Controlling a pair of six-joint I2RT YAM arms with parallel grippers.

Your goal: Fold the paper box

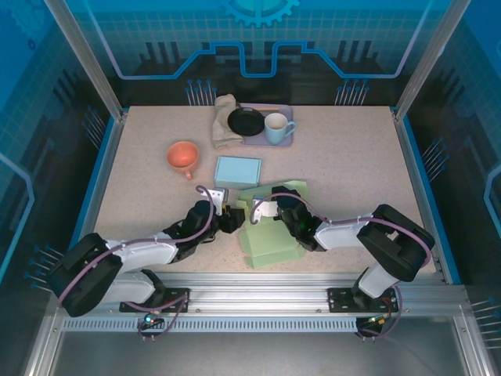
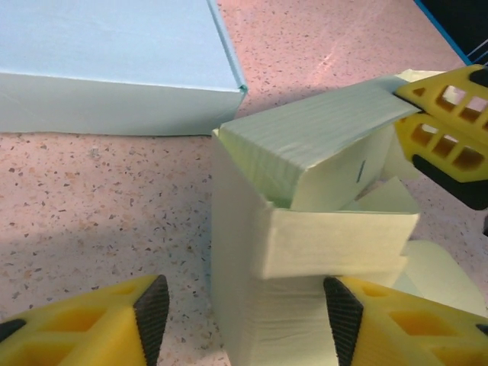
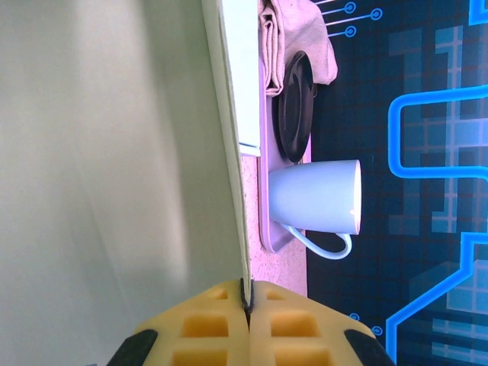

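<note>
The pale green paper box point(image 1: 272, 231) lies partly folded at the near middle of the table. In the left wrist view its near corner point(image 2: 305, 244) stands upright between my left gripper's point(image 2: 248, 320) open fingers; the right pad point(image 2: 343, 316) is at the box's side and the left pad point(image 2: 152, 313) stands clear of it. A top flap point(image 2: 313, 133) tilts over the box's open inside. My right gripper point(image 3: 245, 299) is shut on the thin edge of that flap point(image 3: 114, 152), and its yellow fingers point(image 2: 446, 130) show at the flap's far end. From above, the left gripper point(image 1: 233, 219) and right gripper point(image 1: 266, 210) meet at the box's far-left end.
A light blue closed box point(image 1: 237, 171) lies just beyond the green one. An orange cup point(image 1: 182, 155) sits further left. At the back, a lilac tray point(image 1: 286, 142) holds a black plate point(image 1: 246, 121) and blue mug point(image 1: 277, 128), with a beige cloth point(image 1: 225, 119) beside it.
</note>
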